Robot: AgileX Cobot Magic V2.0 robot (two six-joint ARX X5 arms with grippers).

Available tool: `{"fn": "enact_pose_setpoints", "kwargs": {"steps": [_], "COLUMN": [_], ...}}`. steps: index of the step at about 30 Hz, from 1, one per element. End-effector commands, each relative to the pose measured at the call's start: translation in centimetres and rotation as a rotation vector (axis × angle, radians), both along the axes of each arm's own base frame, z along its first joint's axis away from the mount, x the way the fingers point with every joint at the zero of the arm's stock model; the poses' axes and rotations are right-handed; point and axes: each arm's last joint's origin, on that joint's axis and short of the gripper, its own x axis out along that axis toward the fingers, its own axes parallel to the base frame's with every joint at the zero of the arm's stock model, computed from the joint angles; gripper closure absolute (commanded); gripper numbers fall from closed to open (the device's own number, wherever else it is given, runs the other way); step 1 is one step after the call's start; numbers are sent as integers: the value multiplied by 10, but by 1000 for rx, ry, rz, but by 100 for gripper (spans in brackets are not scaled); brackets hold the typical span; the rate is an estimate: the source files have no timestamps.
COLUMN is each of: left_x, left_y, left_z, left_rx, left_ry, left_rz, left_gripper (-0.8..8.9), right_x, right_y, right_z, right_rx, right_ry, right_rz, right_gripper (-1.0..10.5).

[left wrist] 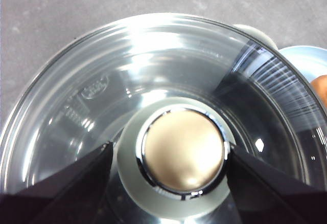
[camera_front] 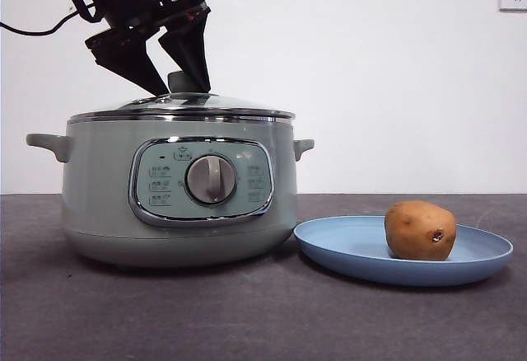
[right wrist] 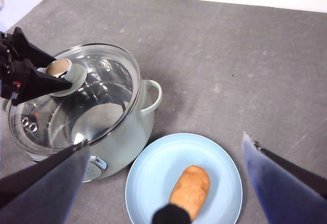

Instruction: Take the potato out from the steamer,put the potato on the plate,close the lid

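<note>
Left gripper (camera_front: 179, 79): you see its two black jaws spread apart, one on each side of the pale-green knob (left wrist: 180, 152); whether they touch the knob cannot be told.
Right gripper (right wrist: 163, 175): you see its jaws wide apart, raised high over the near-right part of the table, holding nothing.
Lid (camera_front: 183, 105): the round glass lid with a chrome rim sits level on the pot, closing it.
Steamer (camera_front: 99, 204): the large round pale-green electric pot with side handles stands at the left of the dark grey table (camera_front: 247, 311), its chrome-rimmed panel and grey dial (camera_front: 211, 180) facing you.
Plate (camera_front: 346, 250): the wide shallow light-blue plate lies just right of the steamer, its rim close to the pot's base.
Potato (camera_front: 420, 230): the oval brown-orange potato rests on the plate, right of the plate's centre, dark eye spot towards you.
</note>
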Motion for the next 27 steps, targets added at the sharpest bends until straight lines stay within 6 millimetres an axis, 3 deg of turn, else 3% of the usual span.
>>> {"fn": "enact_pose_setpoints", "kwargs": {"steps": [1, 10, 15, 21, 24, 26, 27], "left_x": [4, -14, -54, -120, -151, -169, -176], "left_y": [-1, 6, 21, 49, 63, 71, 74], "left_z": [2, 85, 138, 181, 194, 199, 200], "left_rx": [13, -71, -204, -293, -312, -306, -303], "left_ry": [6, -163, -282, -430, -484, -507, -517], "left_rz": [5, -3, -85, -135, -138, -146, -149], "left_gripper": [455, 458, 459, 468, 528, 801, 814], "right_x": [0, 0, 0, -1, -1, -2, -3], "right_y": [0, 0, 0, 0, 0, 0, 0], "right_z": [0, 1, 3, 8, 8, 8, 8], "right_rx": [6, 7, 17, 23, 22, 23, 21], "right_ry": [-2, -5, -24, -41, -41, -45, -48], "right_rz": [-5, -4, 3, 4, 4, 4, 5], "right_gripper": [446, 446, 446, 464, 675, 941, 952]}}
